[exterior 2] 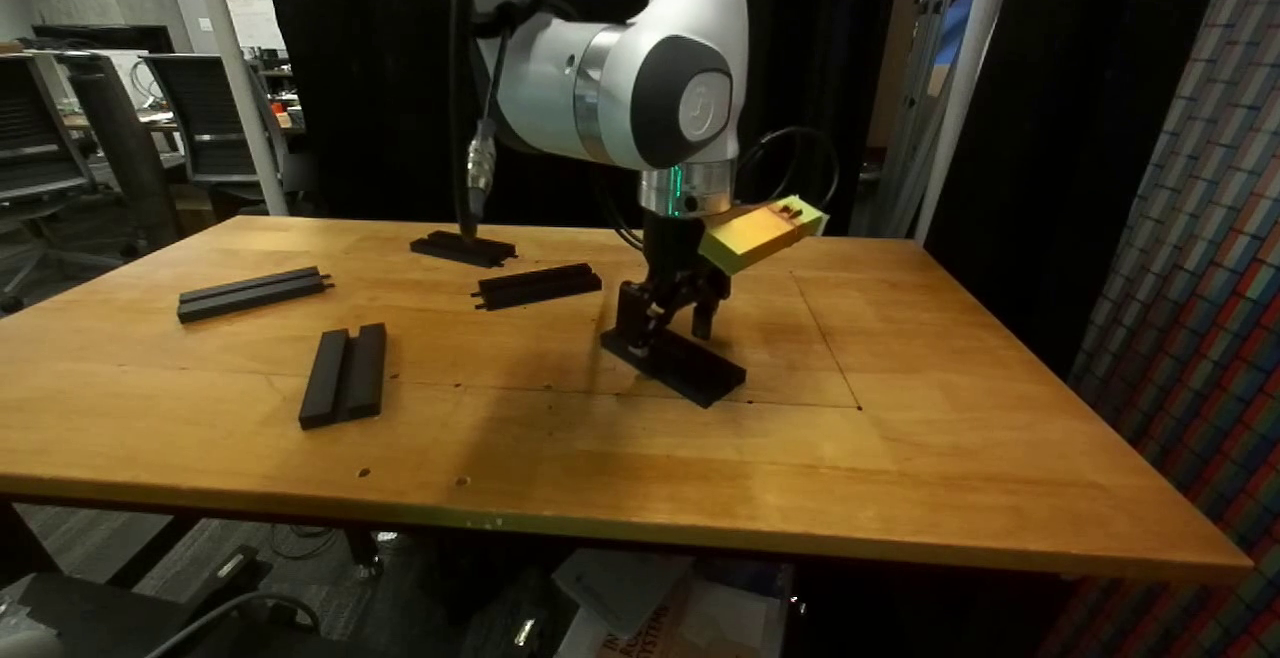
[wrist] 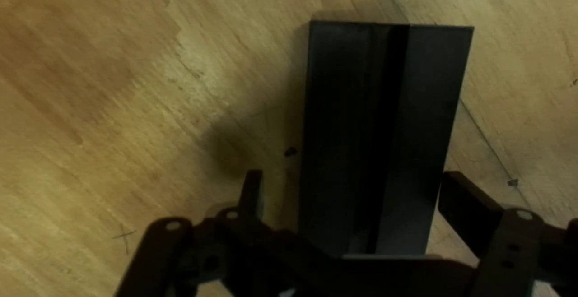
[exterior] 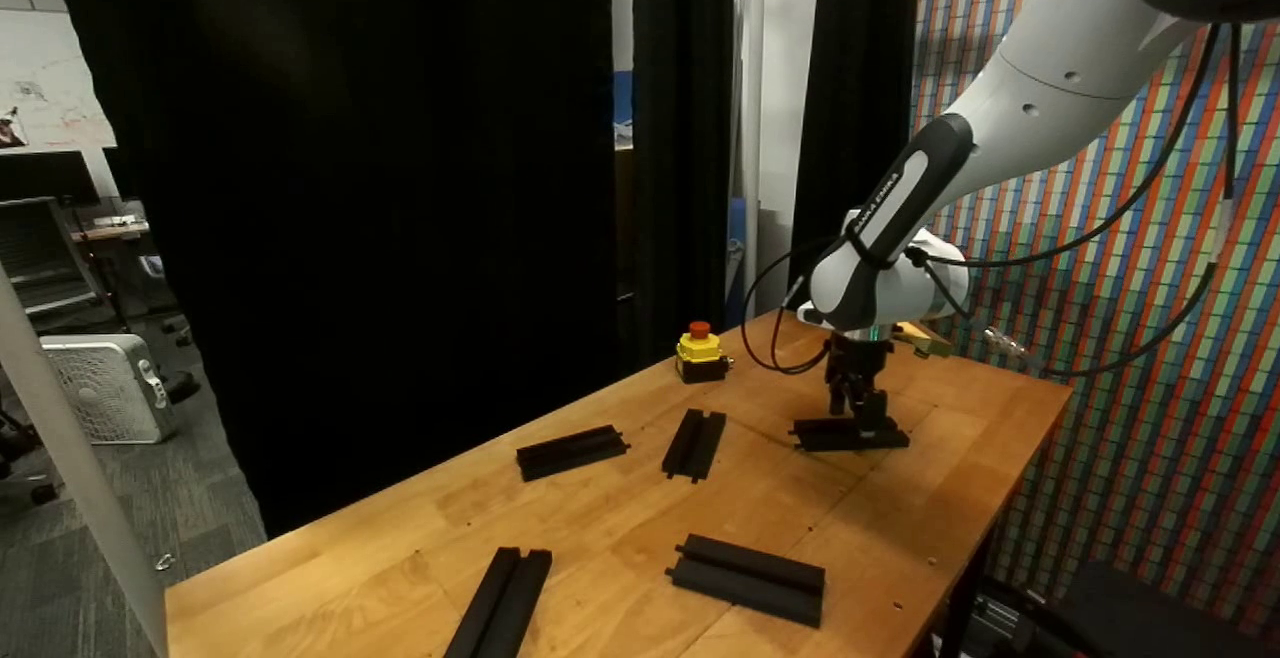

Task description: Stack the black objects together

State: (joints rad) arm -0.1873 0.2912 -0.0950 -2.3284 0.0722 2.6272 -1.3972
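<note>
The wrist view shows best how the end effector (wrist: 352, 184) stands: its fingers (wrist: 469, 211) are spread apart astride the straddled bar (wrist: 379, 134), with a strip of wood between bar and finger at the left there, while at the right the finger comes up to the bar's edge, and whether it touches I cannot tell. Two short pegs at an end of that bar show in an exterior view, along with a yellow-and-red button box (exterior: 699, 350) seen there alone. The second bar (exterior 2: 255, 294) is whole only in an exterior view. The straddled bar itself is matte black, flat and rectangular, with a groove down its length; in the wrist view its far end is square and plain, and its right side is paler than its left. It lies flat on the counter (exterior 2: 900, 478), and in an exterior view bare wood runs broadly from it to the front edge and to the right edge. The third bar (exterior 2: 538, 286) is its nearest neighbour; the fourth bar (exterior: 572, 452) sits near the edge along a black curtain (exterior: 400, 188); the fifth bar (exterior 2: 343, 376) lies closest to the front edge, well apart from the straddled bar.
</note>
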